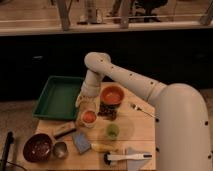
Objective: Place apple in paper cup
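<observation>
The paper cup is a small pale round cup standing on the wooden table, left of centre. The apple, small and orange-red, shows inside the cup's mouth. My gripper hangs tilted from the white arm, just above and slightly left of the cup, close to its rim. It does not touch the apple.
An orange bowl sits right of the gripper, on a dark item. A green tray is at the left. A green cup, metal cup, dark red bowl, blue sponge, fork and banana lie around.
</observation>
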Robot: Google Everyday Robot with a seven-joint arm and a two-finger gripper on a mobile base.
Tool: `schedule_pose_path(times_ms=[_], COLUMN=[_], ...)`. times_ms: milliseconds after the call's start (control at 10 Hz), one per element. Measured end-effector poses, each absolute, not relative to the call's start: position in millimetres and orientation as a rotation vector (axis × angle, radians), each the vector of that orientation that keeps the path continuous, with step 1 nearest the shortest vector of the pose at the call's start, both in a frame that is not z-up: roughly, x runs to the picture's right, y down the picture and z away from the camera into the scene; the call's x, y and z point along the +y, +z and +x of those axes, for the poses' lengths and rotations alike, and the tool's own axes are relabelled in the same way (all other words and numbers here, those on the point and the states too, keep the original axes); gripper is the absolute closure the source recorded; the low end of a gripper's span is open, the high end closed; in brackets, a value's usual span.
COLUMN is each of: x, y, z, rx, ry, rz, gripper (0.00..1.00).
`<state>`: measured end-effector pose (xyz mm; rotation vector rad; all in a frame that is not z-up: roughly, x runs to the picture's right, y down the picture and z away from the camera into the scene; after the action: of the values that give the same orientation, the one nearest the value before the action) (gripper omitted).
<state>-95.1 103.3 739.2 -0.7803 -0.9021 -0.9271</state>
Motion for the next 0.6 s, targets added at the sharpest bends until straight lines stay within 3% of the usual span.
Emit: schedule_pose_path(times_ms=[600], x=[102.5], y=[736.2], z=[-97.9], rx=[-0.896], ry=[-0.937], rz=[-0.777], gripper=[0.20])
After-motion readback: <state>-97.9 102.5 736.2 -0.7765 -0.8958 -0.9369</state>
